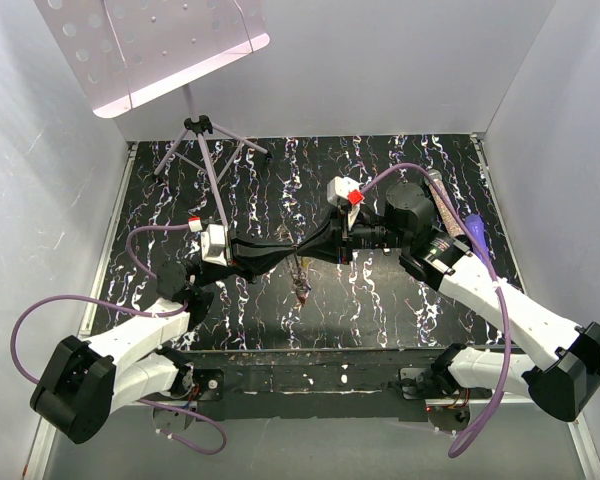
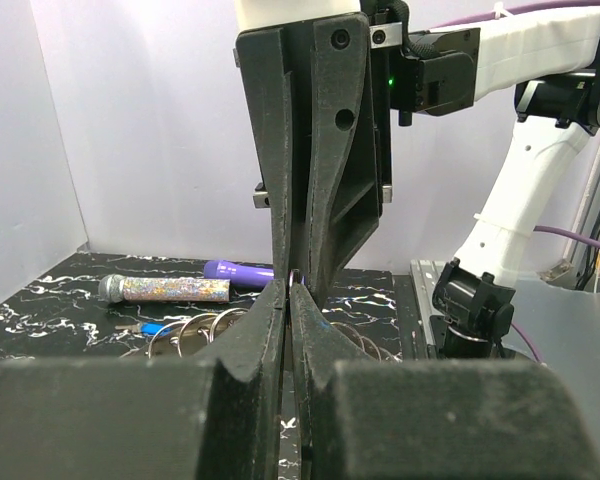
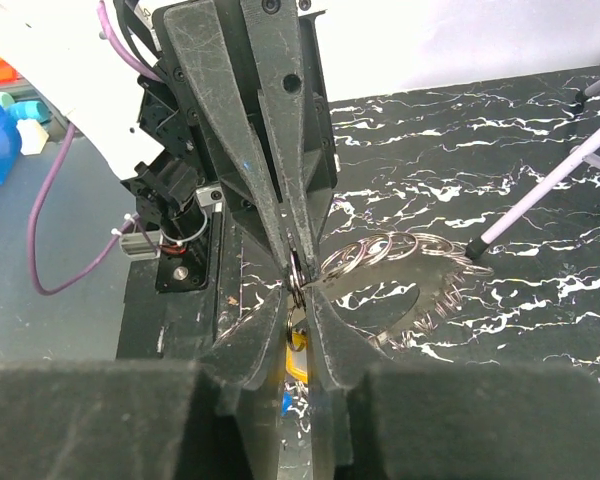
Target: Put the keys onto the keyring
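Both grippers meet tip to tip above the middle of the table. My left gripper (image 1: 294, 252) (image 2: 292, 285) is shut on the keyring (image 3: 294, 275), a thin metal loop pinched at its fingertips. My right gripper (image 1: 308, 248) (image 3: 298, 292) faces it with its jaws drawn narrow on the same keyring. A small bunch of keys (image 1: 302, 288) hangs below the two grippers. In the right wrist view a yellow key head (image 3: 297, 358) shows between my right fingers, with a blue one (image 3: 283, 402) below it.
Several metal rings (image 3: 390, 248) (image 2: 195, 328) hang from the grippers above the black marbled table, with a blue-headed key (image 2: 152, 328) beside them. A purple marker (image 1: 477, 230) (image 2: 238, 269) and a glittery tube (image 1: 443, 215) (image 2: 165, 289) lie at the right. A tripod stand (image 1: 205, 130) rises at the back left.
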`<state>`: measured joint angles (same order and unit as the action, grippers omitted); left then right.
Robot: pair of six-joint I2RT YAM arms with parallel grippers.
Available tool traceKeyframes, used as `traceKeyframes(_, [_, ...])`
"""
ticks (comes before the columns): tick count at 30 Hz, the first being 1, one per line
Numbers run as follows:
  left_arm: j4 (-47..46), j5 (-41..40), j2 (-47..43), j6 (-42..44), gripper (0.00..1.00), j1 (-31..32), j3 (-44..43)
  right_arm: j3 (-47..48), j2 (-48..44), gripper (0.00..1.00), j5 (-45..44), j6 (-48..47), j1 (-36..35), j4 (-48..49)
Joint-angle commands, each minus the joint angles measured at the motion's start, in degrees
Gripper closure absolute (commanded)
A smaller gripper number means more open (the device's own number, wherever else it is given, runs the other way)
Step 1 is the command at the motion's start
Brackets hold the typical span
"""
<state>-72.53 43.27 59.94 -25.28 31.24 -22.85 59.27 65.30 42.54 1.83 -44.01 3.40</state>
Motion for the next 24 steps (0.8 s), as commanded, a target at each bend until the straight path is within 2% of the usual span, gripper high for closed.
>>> traceKeyframes(1, [-2.96,-2.13,-1.14,-0.21,1.0,0.13,0.26,2.79,-0.08,0.85,0.61,-1.12,-0.46,0.91])
traceKeyframes(3, [-3.23,-2.13,-1.06,-0.56,1.0,0.13,0.26,2.79,-0.08,0.94,0.87,-1.47,-0.46,0.82])
traceKeyframes(5, [-3.58,-2.13,-0.88,-0.91,1.0,0.22,0.35,2.79,-0.08,0.99,1.22,-1.65,-0.46,0.73])
traceKeyframes(14, [-4.46,0.06,0.96,-5.39,0.99,0.13,-0.35,3.14,-0.61,0.99,2.1,-4.81,-0.38,-1.81])
traceKeyframes(16, [-4.29,0.41,0.97,-7.23,0.87,0.13,-0.26,3.23,-1.05,0.99,2.1,-6.91,-0.29,-3.3])
traceKeyframes(19, [-1.14,1.73,-0.52,-8.03,0.76,-0.22,-0.79,3.49,-1.84,0.99,2.28,-10.6,-0.29,-9.18])
traceKeyframes(20, [1.14,2.6,-1.57,-8.21,0.68,-0.57,-1.23,3.66,-2.01,0.99,2.45,-11.83,-0.11,-10.77])
traceKeyframes(24, [21.93,5.16,-7.1,-4.45,0.39,-2.41,-5.44,4.8,-2.02,0.99,4.56,-15.62,1.29,-18.94])
